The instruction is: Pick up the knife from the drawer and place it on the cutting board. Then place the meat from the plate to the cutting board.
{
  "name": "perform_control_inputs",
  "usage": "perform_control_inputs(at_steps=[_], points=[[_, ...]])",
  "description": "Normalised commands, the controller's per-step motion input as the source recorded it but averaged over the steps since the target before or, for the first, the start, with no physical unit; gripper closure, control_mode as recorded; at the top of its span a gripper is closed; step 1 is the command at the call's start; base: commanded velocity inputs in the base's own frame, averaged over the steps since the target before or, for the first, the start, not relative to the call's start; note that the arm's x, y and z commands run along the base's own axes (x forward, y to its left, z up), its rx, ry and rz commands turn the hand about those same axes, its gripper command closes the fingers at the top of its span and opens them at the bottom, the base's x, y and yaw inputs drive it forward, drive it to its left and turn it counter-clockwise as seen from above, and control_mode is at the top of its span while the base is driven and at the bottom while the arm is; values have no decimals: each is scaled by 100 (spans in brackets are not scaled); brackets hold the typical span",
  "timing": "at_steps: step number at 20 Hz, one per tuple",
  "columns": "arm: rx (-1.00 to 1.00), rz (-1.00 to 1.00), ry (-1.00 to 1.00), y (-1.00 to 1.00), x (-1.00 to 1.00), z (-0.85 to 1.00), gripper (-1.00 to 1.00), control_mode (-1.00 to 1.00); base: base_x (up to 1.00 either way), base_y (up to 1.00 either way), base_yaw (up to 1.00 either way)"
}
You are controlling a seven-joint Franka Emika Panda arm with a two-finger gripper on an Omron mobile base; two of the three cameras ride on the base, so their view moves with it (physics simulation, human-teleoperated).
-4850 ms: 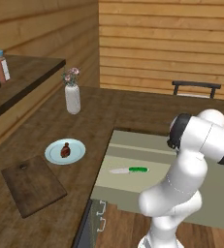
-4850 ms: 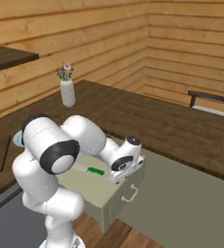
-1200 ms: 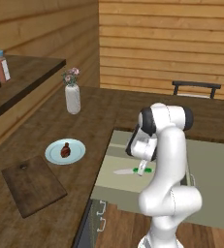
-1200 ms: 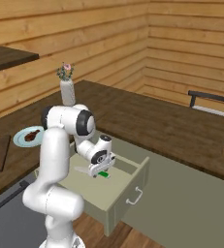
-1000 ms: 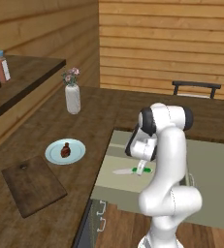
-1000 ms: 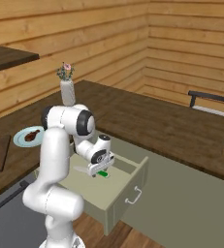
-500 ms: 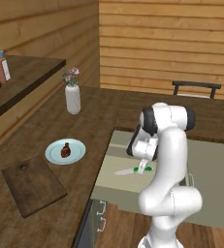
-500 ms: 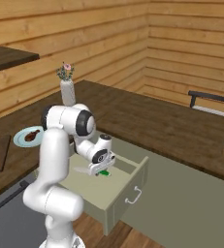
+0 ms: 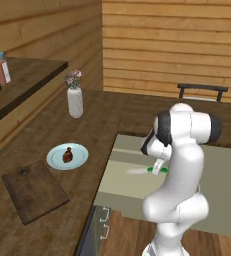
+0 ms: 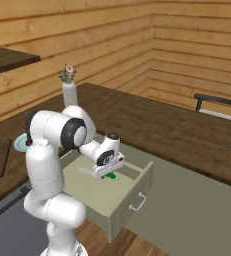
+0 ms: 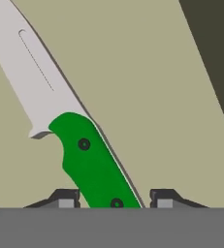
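Pincer point(image 11: 113, 198) down in drawer point(image 9: 132, 187), tips either side of knife point(image 11: 74, 140) handle w/ gaps showing, can't tell if pinching yet — squeeze firm, then lift straight up.

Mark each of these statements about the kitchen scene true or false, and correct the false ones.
1. The knife lies in the open drawer. True.
2. The meat sits on the cutting board. False: it is on the plate.
3. The gripper straddles the knife's green handle. True.
4. The cutting board carries the knife. False: the board is bare.
5. A vase with flowers stands on the counter beyond the plate. True.
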Motion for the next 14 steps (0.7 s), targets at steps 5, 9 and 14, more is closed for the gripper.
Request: perform_control_inputs(at_steps=[5,9,14], points=[[0,-10,0,-3,-49,100,100,-100,0,0,0],[9,-18,-3,0,-70,100,100,-100,0,0,0],[11,-36,-11,1,-41,100,100,-100,0,0,0]])
